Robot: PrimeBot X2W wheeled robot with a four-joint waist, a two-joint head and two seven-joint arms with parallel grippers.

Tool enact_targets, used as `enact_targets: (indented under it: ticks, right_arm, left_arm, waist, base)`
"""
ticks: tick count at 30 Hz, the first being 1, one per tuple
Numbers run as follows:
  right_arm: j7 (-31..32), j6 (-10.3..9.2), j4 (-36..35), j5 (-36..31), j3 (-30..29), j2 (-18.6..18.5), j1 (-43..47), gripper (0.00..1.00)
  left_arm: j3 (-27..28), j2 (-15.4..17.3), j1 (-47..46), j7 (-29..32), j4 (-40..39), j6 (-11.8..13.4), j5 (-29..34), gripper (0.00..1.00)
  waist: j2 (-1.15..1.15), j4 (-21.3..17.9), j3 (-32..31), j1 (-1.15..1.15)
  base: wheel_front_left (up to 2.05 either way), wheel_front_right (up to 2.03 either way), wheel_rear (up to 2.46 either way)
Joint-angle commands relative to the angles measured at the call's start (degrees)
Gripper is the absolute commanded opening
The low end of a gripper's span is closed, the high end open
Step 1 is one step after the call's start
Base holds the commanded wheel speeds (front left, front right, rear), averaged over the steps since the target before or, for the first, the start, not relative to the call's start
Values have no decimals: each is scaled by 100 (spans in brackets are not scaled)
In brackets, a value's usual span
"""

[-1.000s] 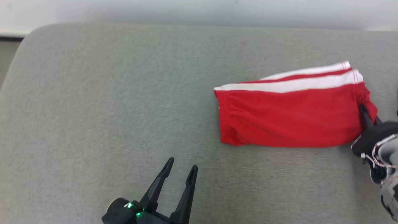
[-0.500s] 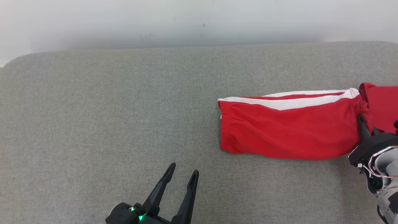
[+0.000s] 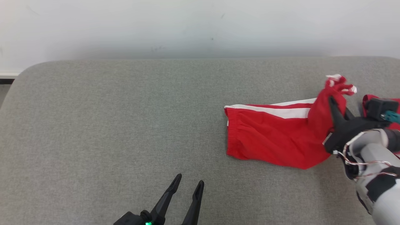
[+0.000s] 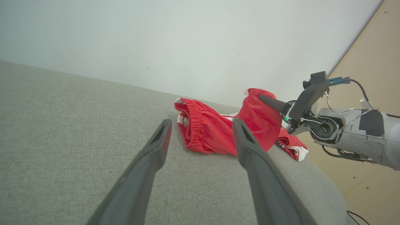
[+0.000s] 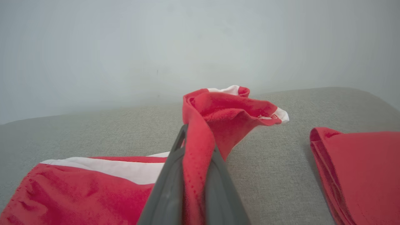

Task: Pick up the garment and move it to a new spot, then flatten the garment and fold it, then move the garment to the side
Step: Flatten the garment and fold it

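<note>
The red garment (image 3: pixel 268 137) lies at about three o'clock in the head view. Its three-o'clock end, flat a second ago, now stands lifted in a bunch, with the right gripper (image 3: pixel 333 104) pinching the hem between pressed-together fingers; I judge the fold toward nine o'clock is beginning. The left gripper (image 3: pixel 190 180) waits at six o'clock, spread and empty, over the grey upholstered surface (image 3: pixel 109 125), with a second red cloth (image 5: pixel 359 162) further toward three o'clock and a pale wall (image 3: pixel 187 28) at twelve.

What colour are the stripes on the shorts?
White stripes along the edge of red shorts. The head view shows them best.
</note>
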Motion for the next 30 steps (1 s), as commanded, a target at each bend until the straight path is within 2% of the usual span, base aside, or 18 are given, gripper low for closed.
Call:
enact_targets:
  ticks: [1,8,14,17,23,24,25,28,29,30]
  right_arm:
    - [-26,-5,-54,-38,133,130,-100,0]
    - [21,-5,-246,4,733,502,-331,0]
    - [125,-5,-422,20,1240,637,-322,0]
    - [214,-5,-515,20,1575,655,-194,0]
    - [321,-5,-817,266,2275,752,173,0]
    - [323,-5,-852,293,2350,755,205,2]
    - [326,-5,-915,350,2480,789,260,24]
    - [301,-5,-962,441,2616,836,319,44]
    - [291,-5,-979,484,2651,863,342,63]
    - [287,-5,-999,525,2686,884,375,89]
  left_arm:
    - [-16,4,53,-18,47,-3,-43,100]
    - [-85,4,77,-18,141,44,-104,100]
    - [-78,4,120,-18,142,66,-108,100]
    - [-59,3,181,-18,94,96,-278,100]
    - [-43,3,170,-18,68,94,-217,100]
    - [-40,3,178,-18,74,100,-210,100]
    - [-39,3,190,-18,92,105,-183,100]
    - [-48,3,193,-18,108,111,-156,100]
    - [-49,3,196,-18,111,115,-155,100]
    - [-52,3,204,-18,115,120,-156,100]
  waist:
    - [0,78,-68,0]
    - [0,235,-200,0]
    - [0,316,-241,0]
    - [0,345,-240,0]
    - [0,341,-230,0]
    - [0,329,-233,0]
    - [0,301,-244,0]
    - [0,259,-267,0]
    - [0,246,-281,0]
    - [0,233,-299,0]
  base:
    - [0,0,0]
    - [0,0,0]
    - [0,0,0]
    - [0,0,0]
    - [0,0,0]
    - [0,0,0]
    - [0,0,0]
    - [0,0,0]
    - [0,0,0]
    - [0,0,0]
